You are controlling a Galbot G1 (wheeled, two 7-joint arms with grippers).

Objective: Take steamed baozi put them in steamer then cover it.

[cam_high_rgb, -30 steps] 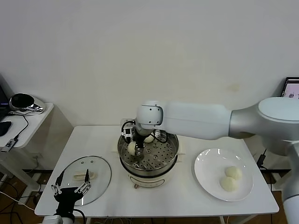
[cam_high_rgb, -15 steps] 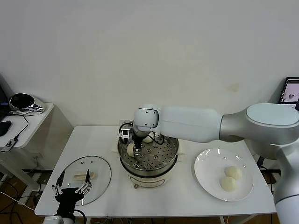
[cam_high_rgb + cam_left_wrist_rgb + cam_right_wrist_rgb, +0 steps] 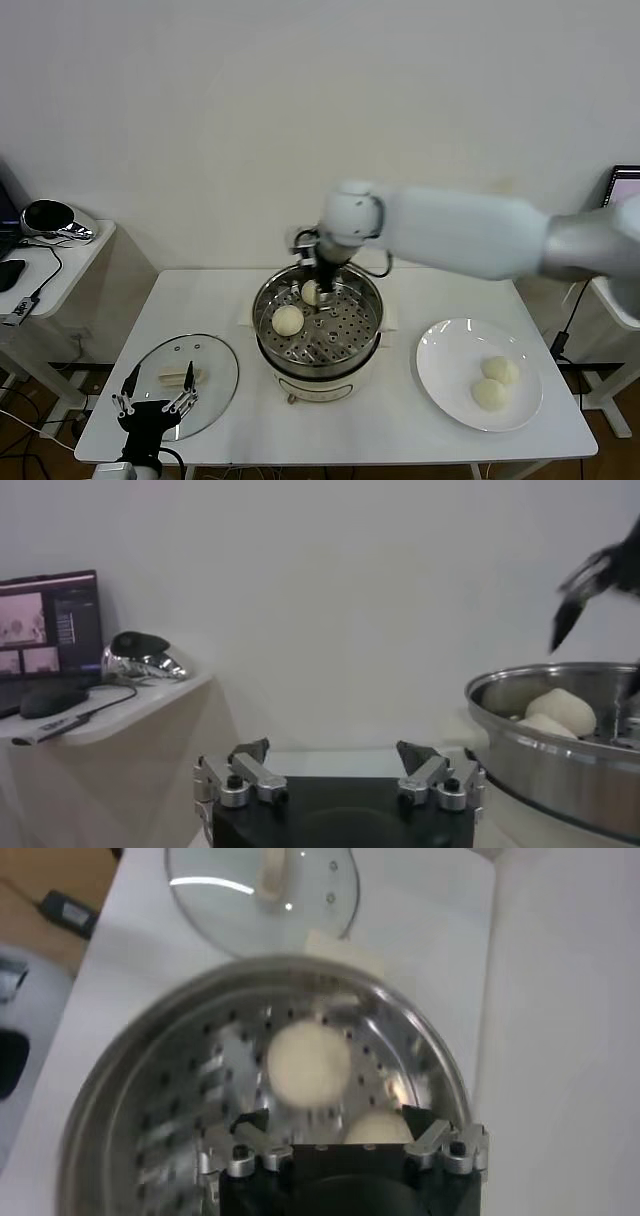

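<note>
A second ago the right gripper [image 3: 322, 290] was down inside the steamer [image 3: 318, 345], its fingers around a bun at the tray's left side; now it has let go and risen toward the pot's far rim, fingers spread apart and holding nothing, with the bun left lying on the tray. Two steamed baozi [image 3: 288, 319] now rest in the steamer, round, smooth and cream-white, one at the left of the perforated metal tray and the other [image 3: 312, 292] near the far wall just beside the gripper. Two more buns [image 3: 499, 371] lie touching each other on the flat white plate [image 3: 440, 360] at the right of the table [image 3: 400, 420]. The pot is round, shiny steel on a white base. The cover [image 3: 215, 375], a single clear glass disc with a metal rim and a cream bar handle, lies flat at the table's left. The left gripper [image 3: 152, 404] hangs at the near left corner over the lid's edge, its fingers also wide apart and empty.
</note>
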